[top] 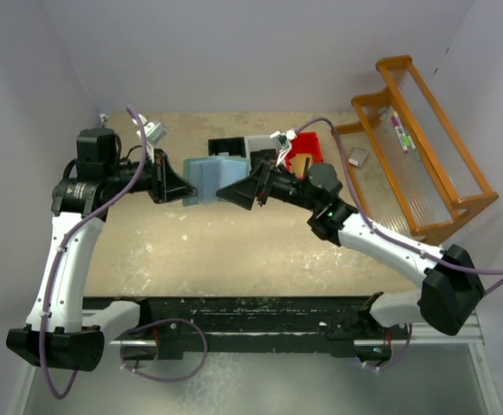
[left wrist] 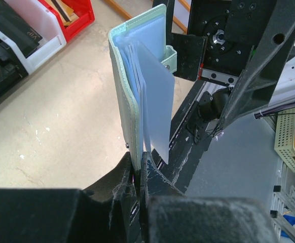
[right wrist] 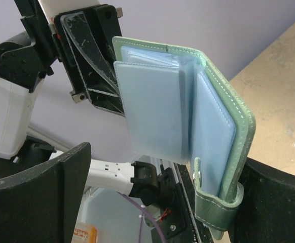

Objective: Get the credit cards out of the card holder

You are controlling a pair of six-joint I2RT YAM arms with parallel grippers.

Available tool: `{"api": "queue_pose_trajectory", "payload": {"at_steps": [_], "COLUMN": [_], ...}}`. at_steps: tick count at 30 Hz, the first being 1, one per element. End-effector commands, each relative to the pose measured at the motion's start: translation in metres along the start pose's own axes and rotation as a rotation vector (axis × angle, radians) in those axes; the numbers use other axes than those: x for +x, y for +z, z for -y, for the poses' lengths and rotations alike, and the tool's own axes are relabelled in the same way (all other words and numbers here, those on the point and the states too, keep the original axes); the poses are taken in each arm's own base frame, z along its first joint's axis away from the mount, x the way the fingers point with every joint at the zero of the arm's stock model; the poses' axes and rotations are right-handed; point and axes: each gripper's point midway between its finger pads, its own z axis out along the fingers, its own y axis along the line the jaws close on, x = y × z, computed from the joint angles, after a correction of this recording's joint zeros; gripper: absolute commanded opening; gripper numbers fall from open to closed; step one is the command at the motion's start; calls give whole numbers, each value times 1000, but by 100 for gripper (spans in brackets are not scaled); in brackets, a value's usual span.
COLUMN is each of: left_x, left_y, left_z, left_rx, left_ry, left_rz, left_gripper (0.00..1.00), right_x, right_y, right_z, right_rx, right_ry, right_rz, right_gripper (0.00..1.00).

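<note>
Two grippers are meeting over the middle of the table (top: 234, 251), and you're holding the card holder (top: 204, 180) up in the air between them. Your left gripper (left wrist: 139, 169) is pinching the holder's edge nearest its wrist, fingers pressed together on the teal cover, so the holder is standing edge-on in that wrist view. Your right gripper (top: 227, 192) is standing wide apart. In its own view the holder is hanging open between the fingers, with the stitched outer cover and clasp tab (right wrist: 216, 212) sitting right beside one finger (right wrist: 274, 202); I cannot tell whether they are touching. The other finger is staying well clear of the pale blue sleeves (right wrist: 152, 111). Those sleeves are fanning out, and I cannot tell the credit cards from them. Beyond the holder, the black bin (top: 227, 144), white bin (left wrist: 41, 40) and red bin (top: 308, 147) are crowding the far edge, and the orange rack (top: 394, 63) is lining the right side. Bare tabletop is lying open on your near side.
</note>
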Motion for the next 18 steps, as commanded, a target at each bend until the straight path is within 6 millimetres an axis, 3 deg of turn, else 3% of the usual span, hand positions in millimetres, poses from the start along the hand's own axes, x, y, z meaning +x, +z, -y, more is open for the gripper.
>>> {"api": "queue_pose_trajectory", "payload": {"at_steps": [1,5,6,9,12,18], "left_x": [-10,-14,-15,-15,-14,-11], "left_y": [-5,-6,-7,-8,-9,-10], "left_z": [6,1,0,-4,-8,-9], "left_rx": [-13,-51,-63,-87,-109,-117], "left_ry": [80,93,101,127,151,166], "left_rz": [31,38,41,42,37,28], "left_gripper": [0,0,0,0,0,0], "right_x": [-8,-3,-9,-10,-11,-7], "right_y": [9,21,27,37,41,45], "right_z": [-15,-10,-13,-2,10,10], "right_rx": [-49,-3,12,108,187,166], "right_ry": [-53,-87,-100,-104,-75,-51], "right_rz": [46,54,70,87,125,136], "right_gripper": [100,100,100,100,100,100]}}
